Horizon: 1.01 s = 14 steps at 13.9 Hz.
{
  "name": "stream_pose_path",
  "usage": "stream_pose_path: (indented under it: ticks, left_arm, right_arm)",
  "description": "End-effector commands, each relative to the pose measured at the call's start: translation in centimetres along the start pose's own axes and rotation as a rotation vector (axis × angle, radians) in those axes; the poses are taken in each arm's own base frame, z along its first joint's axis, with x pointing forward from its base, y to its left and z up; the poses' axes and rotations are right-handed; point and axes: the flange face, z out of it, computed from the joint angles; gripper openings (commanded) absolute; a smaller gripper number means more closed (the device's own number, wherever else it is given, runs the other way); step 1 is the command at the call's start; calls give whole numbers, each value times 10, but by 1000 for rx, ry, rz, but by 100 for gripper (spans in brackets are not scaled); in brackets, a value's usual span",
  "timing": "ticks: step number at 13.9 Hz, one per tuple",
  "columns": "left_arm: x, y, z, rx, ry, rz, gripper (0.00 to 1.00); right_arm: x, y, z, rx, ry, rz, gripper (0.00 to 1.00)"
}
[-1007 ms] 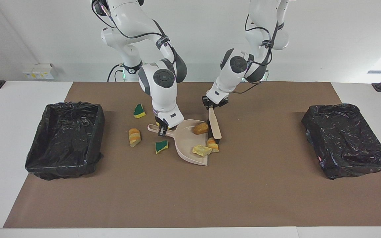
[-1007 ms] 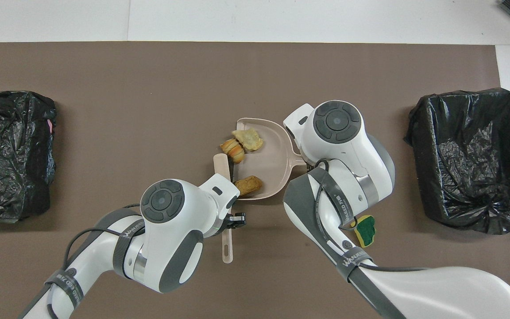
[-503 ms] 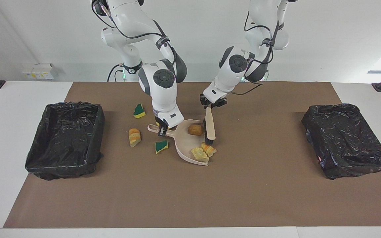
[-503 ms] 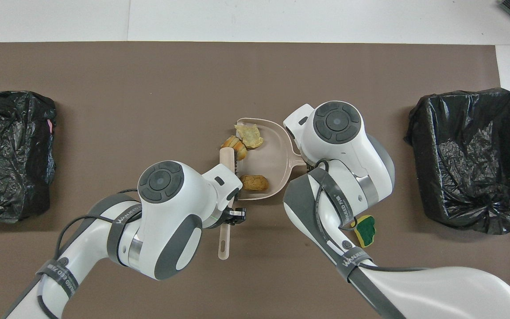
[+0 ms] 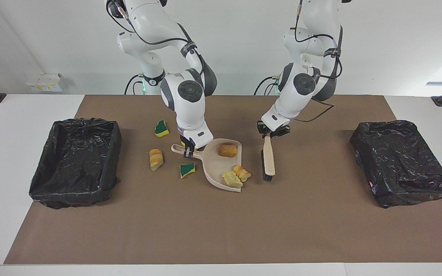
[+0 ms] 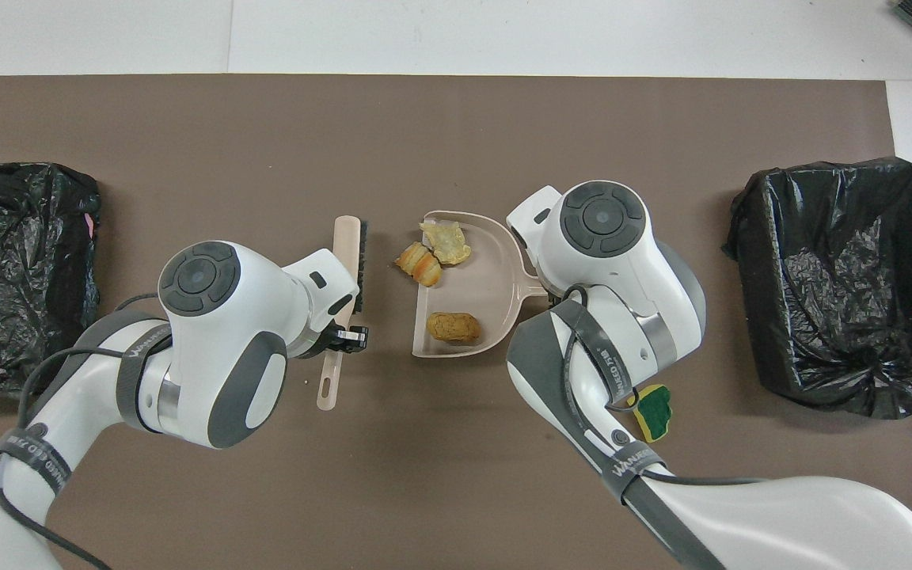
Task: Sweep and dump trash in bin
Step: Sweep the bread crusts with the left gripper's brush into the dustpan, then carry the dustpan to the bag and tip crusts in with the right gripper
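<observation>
Left end effector (image 5: pixel 273 134) grips the brush (image 5: pixel 268 161) by its handle, right of centre in the facing view, beside the dustpan (image 5: pixel 213 168). Right end effector (image 5: pixel 187 150) is clamped on the pan's handle. Three scraps of trash (image 5: pixel 227 150) sit in the pan, and I judge the one (image 5: pixel 241 173) at the lip could roll off if I tilt too early. Three more (image 5: pixel 156 158) lie on the table by the handle, where the right arm blocks the brush. Bins (image 5: pixel 76 161) stand at both ends of the frame, well apart from the pan.
</observation>
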Motion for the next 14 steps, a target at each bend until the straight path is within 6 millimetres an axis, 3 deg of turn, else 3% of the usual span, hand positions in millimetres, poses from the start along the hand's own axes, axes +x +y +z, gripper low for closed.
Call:
stream_pose_path:
  ticks: [1, 3, 6, 8, 9, 12, 14]
  left_arm:
    - [14, 14, 5, 9, 34, 42, 0]
    - [14, 26, 17, 12, 20, 72, 0]
    - [-4, 63, 28, 21, -19, 139, 0]
    - [-20, 91, 25, 27, -46, 183, 0]
    - [-21, 99, 13, 24, -48, 188, 0]
    - [-19, 96, -12, 27, -79, 149, 0]
    - [-11, 83, -17, 27, -65, -28, 0]
  right_arm:
    - [1, -1, 4, -17, 9, 11, 0]
    - [1, -2, 5, -15, 7, 10, 0]
    - [1, -2, 7, -14, 5, 9, 0]
    - [1, -2, 7, -12, 5, 10, 0]
    - [-1, -2, 8, -10, 3, 11, 0]
    - [-6, -5, 15, 4, -7, -1, 0]
    - [-6, -6, 20, 10, -10, -2, 0]
